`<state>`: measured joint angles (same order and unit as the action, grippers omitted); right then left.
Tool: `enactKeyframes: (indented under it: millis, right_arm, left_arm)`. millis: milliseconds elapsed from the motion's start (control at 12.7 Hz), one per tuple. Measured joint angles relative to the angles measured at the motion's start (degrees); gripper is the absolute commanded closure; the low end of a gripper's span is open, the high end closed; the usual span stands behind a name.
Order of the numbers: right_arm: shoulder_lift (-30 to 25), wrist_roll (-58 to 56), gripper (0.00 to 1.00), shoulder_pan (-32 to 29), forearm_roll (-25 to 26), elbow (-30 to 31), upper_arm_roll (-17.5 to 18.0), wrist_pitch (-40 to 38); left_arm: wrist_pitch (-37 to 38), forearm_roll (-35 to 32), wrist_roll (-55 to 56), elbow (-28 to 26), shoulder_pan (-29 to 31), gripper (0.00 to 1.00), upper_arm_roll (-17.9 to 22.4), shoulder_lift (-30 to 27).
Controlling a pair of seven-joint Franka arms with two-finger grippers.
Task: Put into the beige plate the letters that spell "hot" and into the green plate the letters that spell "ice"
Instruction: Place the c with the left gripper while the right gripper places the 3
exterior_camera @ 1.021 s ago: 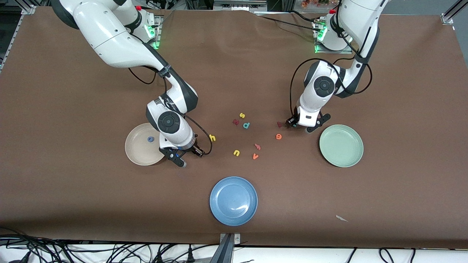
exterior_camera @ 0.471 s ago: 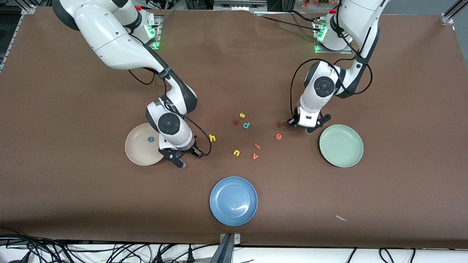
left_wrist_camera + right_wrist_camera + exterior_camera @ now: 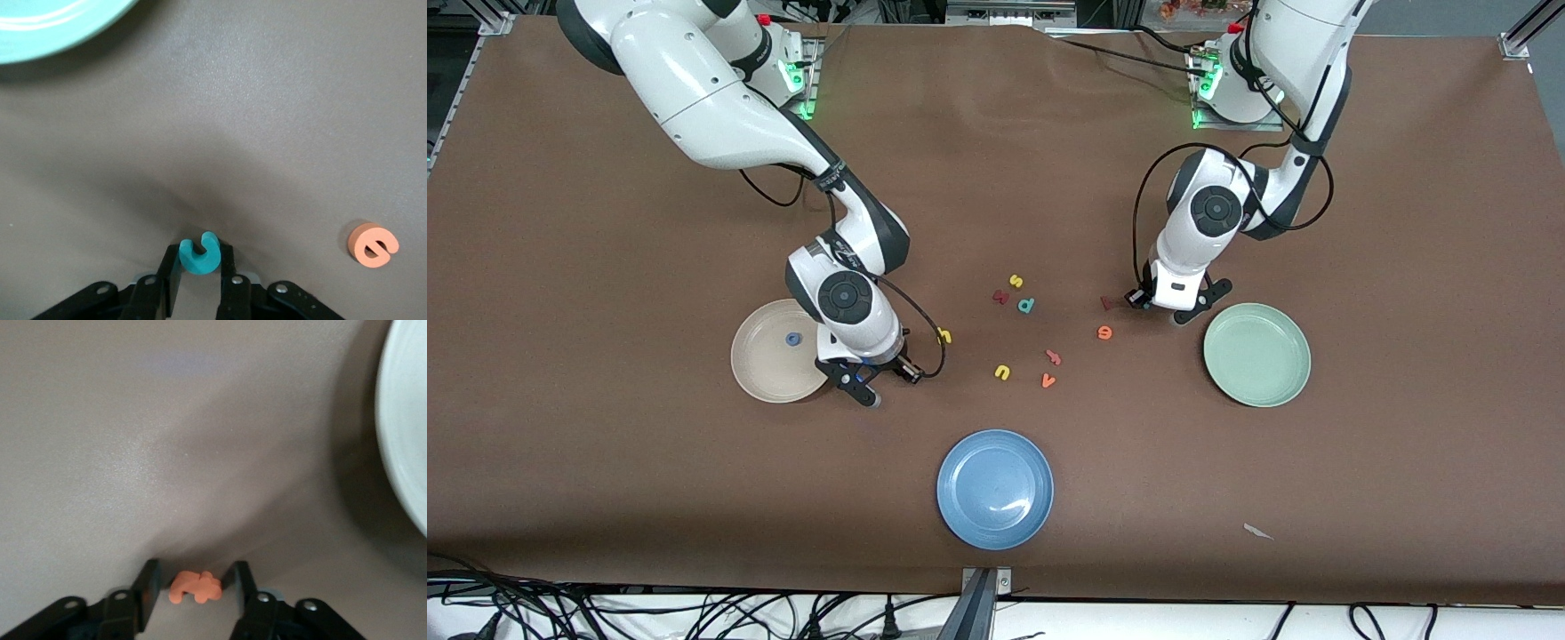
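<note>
Teal "c" [image 3: 199,255] sits pinched between the left gripper's [image 3: 200,280] fingers, low over the table just beside the green plate [image 3: 1256,354]. Right gripper [image 3: 193,587] straddles the orange "t" [image 3: 195,587] beside the beige plate [image 3: 769,373], its jaws not quite touching it.

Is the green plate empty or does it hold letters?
Empty: the green plate shows only bare surface, no letters.

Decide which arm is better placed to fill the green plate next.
Left. The left gripper has its jaws shut on the teal "c" beside the green plate; the right gripper is beside the beige plate.
</note>
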<state>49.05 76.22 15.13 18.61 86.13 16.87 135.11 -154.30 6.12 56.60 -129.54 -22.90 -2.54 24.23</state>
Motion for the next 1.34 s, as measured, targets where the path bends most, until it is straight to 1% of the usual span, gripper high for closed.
enactKeyframes:
  millis: [79, 157, 236, 314, 471, 550, 707, 786, 864, 943, 1021, 1100, 1178, 1335]
  right_arm:
    - [0.00, 0.01, 0.64, 0.00, 0.01, 0.00, 0.00, -0.02]
    - [-0.01, 0.01, 0.69, 0.02, 0.01, -0.08, 0.03, 0.06]
    - [-0.05, 0.05, 0.74, 0.08, 0.01, -0.19, 0.05, 0.09]
    - [-0.07, 0.05, 0.77, 0.11, 0.03, -0.19, 0.04, -0.03]
    - [-0.07, 0.05, 0.79, 0.11, 0.04, -0.19, 0.04, -0.03]
    - [-0.07, 0.02, 0.79, 0.12, 0.06, -0.19, 0.04, -0.03]
    - [-0.09, -0.32, 0.79, 0.12, 0.08, -0.33, 0.03, 0.15]
    - [-0.22, -0.70, 0.79, 0.08, 0.08, -0.44, 0.00, 0.12]
    - [-0.58, -1.04, 0.79, -0.04, 0.08, -0.47, -0.03, -0.33]
    - [-1.10, -1.60, 0.79, -0.20, 0.08, -0.54, -0.06, -1.25]
    - [-1.87, -2.56, 0.79, -0.34, 0.08, -0.57, -0.09, -2.49]
    - [-2.87, -3.89, 0.79, -0.52, 0.08, -0.53, -0.12, -4.26]
    - [-4.08, -5.86, 0.79, -1.01, 0.07, -0.13, -0.15, -5.86]
    - [-7.89, -12.14, 0.76, -3.84, 0.06, 3.42, -0.01, -7.17]
  left_arm:
    - [0.17, -0.16, -0.49, 0.55, 0.30, 0.84, 0.19, -0.14]
    - [1.37, -0.26, -1.49, 1.36, 0.98, 0.84, 0.36, -0.67]
    - [4.98, -0.30, -3.20, 2.82, 2.09, 0.84, 0.41, -1.72]
    - [10.67, -0.35, -5.59, 4.88, 3.55, 0.84, 0.46, -3.05]
    - [23.97, -0.48, -13.34, 9.78, 7.29, 0.83, 0.61, -5.39]
    - [28.05, -0.55, -17.70, 11.37, 9.35, 0.83, 0.70, -6.01]
    - [30.36, -0.59, -25.88, 12.02, 13.36, 0.79, 0.97, -6.04]
    - [30.41, -0.63, -29.06, 11.89, 14.89, 0.72, 1.02, -5.44]
    - [30.29, -1.17, -31.44, 11.79, 15.91, 0.67, 1.04, -4.45]
    - [29.80, -2.76, -32.37, 11.78, 16.54, 0.54, 1.02, -3.37]
    - [29.07, -4.11, -32.59, 11.78, 16.96, 0.30, 1.02, -2.44]
    - [28.42, -4.70, -32.79, 11.81, 17.23, 0.00, 1.01, -1.77]
    - [28.22, -4.86, -32.92, 11.93, 17.33, 0.00, 1.01, -1.52]
    - [28.22, -4.87, -32.93, 12.52, 17.35, 0.00, 0.91, -1.51]
